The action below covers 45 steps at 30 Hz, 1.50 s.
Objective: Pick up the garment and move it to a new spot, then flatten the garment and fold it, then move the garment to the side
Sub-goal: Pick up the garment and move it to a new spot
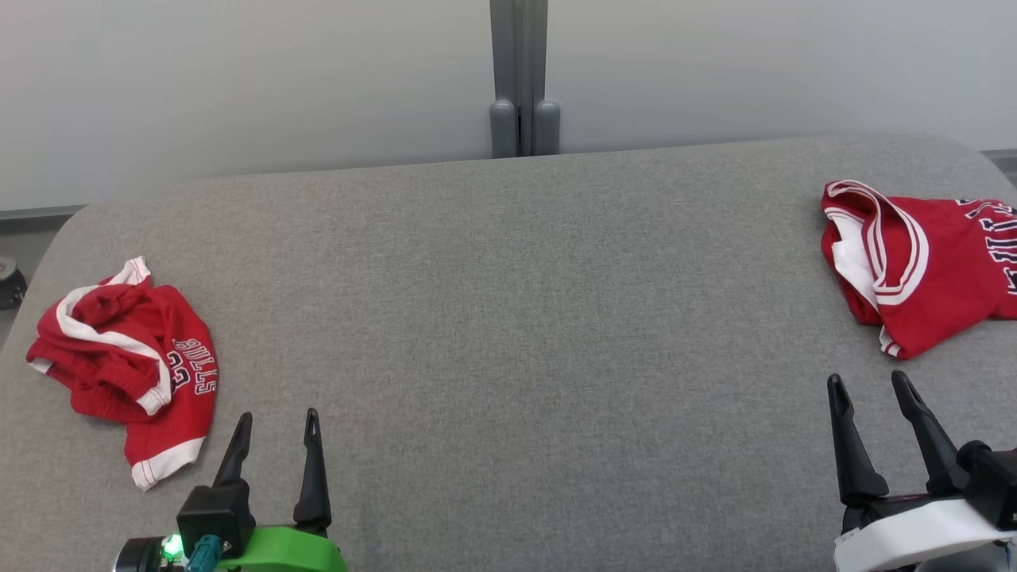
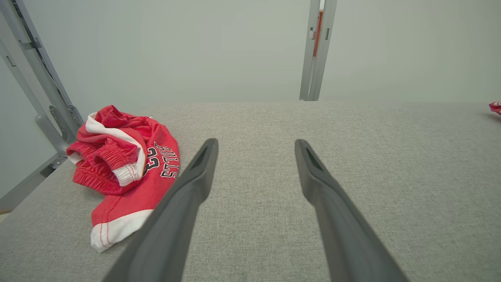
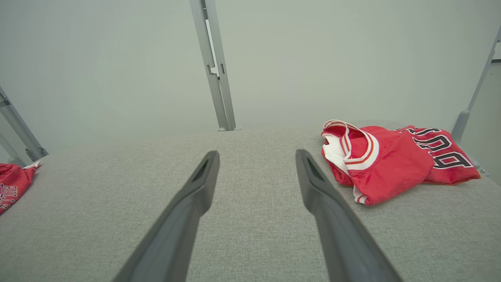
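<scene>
Here the red jersey (image 1: 937,254) at 3 o'clock runs off frame, lettering cut; crumpled shorts (image 1: 119,357) lie at 9 o'clock. Left jaws and right jaws gape, empty.

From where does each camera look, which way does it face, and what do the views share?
Head view: from the robot's head, forward and down at the grey table; left hand lower left, right hand lower right, both open.
Left wrist view: low over the table, looking along the left hand's fingers; red shorts to their left.
Right wrist view: likewise along the right hand's fingers; red jersey to their right.
Shared: table, shorts and jersey show in all three.
</scene>
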Available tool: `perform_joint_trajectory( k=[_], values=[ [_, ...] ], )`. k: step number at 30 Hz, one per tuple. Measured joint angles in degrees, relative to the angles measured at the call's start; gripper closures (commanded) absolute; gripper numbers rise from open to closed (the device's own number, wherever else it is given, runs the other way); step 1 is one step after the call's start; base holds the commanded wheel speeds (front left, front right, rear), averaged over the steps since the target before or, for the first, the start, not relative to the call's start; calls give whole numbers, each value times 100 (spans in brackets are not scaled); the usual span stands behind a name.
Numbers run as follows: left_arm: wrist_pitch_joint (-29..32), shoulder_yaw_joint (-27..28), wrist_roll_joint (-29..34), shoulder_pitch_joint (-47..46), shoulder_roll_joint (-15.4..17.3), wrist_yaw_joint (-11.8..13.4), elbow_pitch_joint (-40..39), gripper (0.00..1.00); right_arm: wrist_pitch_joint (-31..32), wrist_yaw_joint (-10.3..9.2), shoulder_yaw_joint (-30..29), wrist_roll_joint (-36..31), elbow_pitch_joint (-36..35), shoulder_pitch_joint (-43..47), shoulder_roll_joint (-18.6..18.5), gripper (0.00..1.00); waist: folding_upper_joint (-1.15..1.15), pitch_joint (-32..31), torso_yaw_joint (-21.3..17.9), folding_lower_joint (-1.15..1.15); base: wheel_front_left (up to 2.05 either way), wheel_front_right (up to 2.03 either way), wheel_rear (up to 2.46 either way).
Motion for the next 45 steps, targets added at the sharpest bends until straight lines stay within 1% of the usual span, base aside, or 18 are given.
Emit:
perform_joint_trajectory(
  k=[8,15,18,24,30,34,40,42,45],
  values=[
    [0,-62,-8,-9,13,-12,62,0,18,0,-14,29,-13,38,22,0,0,-10,33,0,0,0,0],
    [-25,-67,-8,-182,8,-19,37,0,10,0,-31,34,-56,40,-10,0,0,71,239,0,0,0,0],
    [-42,-46,-9,-337,-15,-19,32,0,7,0,54,27,-171,29,-83,0,0,117,431,0,0,0,0],
    [-52,91,-18,-636,-69,-7,68,0,67,0,391,38,-444,-193,-254,0,0,245,971,0,0,0,0],
    [-75,378,-38,-766,-154,-9,24,0,162,0,609,60,-592,-344,-382,0,0,397,1585,0,0,0,0],
    [-76,552,-10,-770,-252,-32,-41,0,246,0,665,75,-679,-478,-545,0,0,518,1939,0,0,0,0],
    [-77,702,63,-920,-450,-152,-9,0,370,0,687,73,-864,-704,-732,0,0,835,2245,0,0,0,0],
    [-76,701,64,-1110,-528,-230,109,0,461,0,683,64,-964,-808,-813,0,0,977,2296,0,0,0,0],
    [-76,682,-3,-1533,-636,-357,535,0,623,0,644,37,-1147,-953,-959,0,0,1246,2348,0,0,0,0]
  ],
)
